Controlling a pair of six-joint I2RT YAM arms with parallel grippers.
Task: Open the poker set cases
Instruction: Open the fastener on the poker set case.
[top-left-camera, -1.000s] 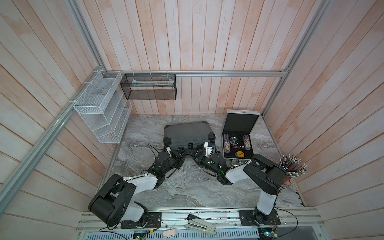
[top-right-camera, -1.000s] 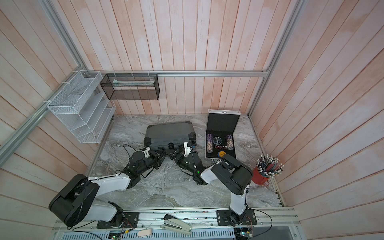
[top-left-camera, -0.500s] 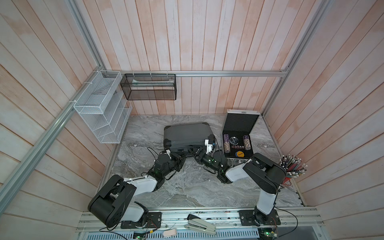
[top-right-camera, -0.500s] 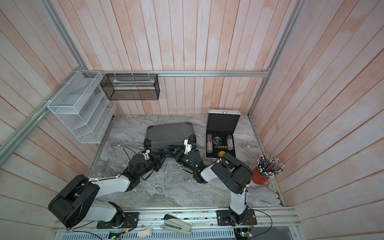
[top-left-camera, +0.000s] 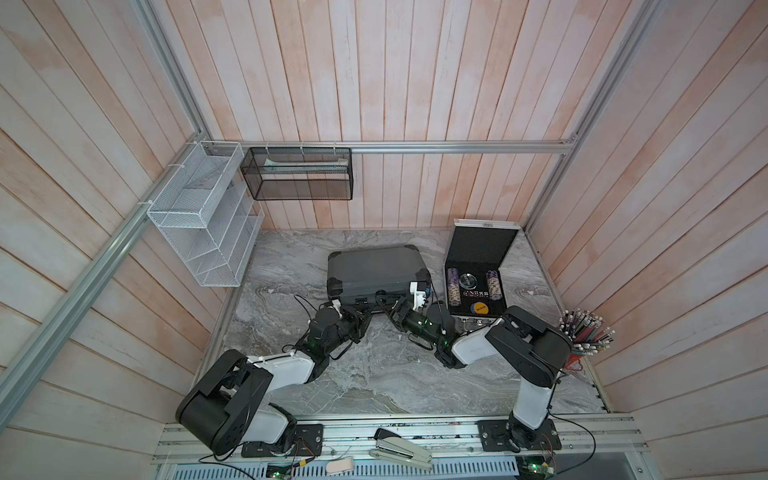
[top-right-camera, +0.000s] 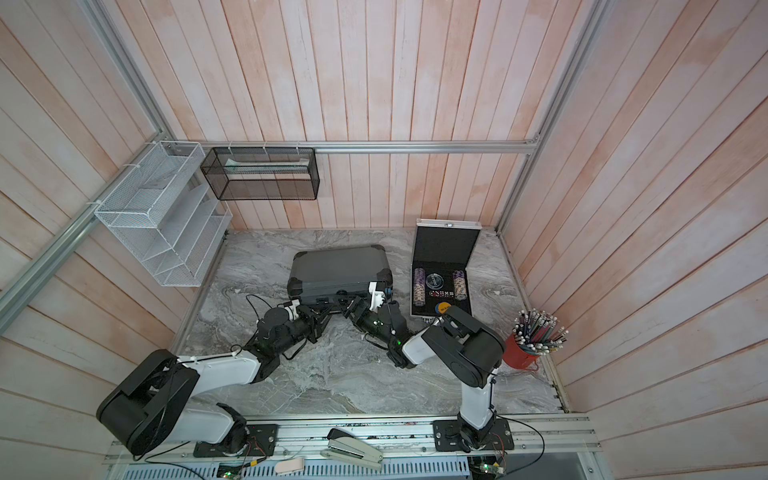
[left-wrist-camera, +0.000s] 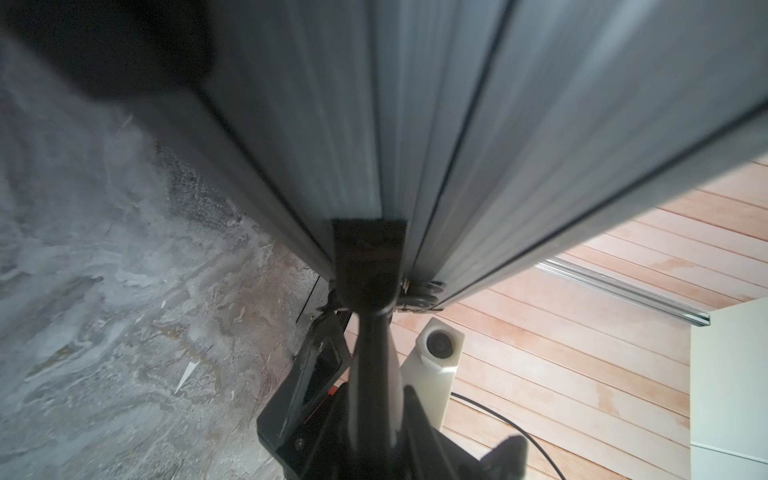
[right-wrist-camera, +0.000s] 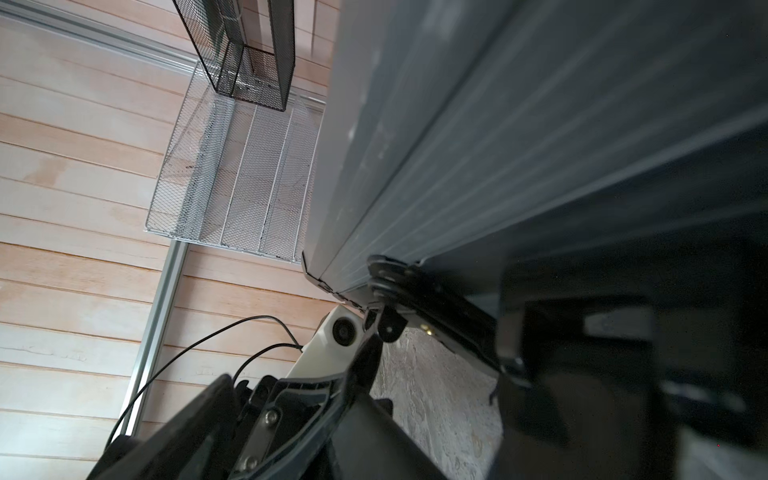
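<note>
The smaller silver case (top-left-camera: 478, 249) is seen at the right of the desk (top-left-camera: 374, 374) in both top views. Its lid is already raised upright and the chips (top-left-camera: 453, 284) are exposed, so no further work is judged to be needed there.

The dark grey case (top-left-camera: 374, 266) is found at the centre of the frame, just left of the silver one, with its lid down. In the left wrist view only a thin dark seam (left-wrist-camera: 465, 124) is shown between lid and base. Its long axis is laid from left to right across the frame. Its front wall is turned toward the lower edge, where both arms reach in.

The left pincer (top-left-camera: 365, 309) is set against the left part of that wall with its jaws nearly shut; whether anything is pinched cannot be told. The right pincer (top-left-camera: 391, 302) is placed at the right part, by a latch (right-wrist-camera: 390, 282), with its jaws spread wide and no grip shown. Neither arm is markedly nearer.

The case thus lies directly above both pincers in the frame. The coming move is judged to be a closing of the right pincer at the front latch, with the lid still down.
</note>
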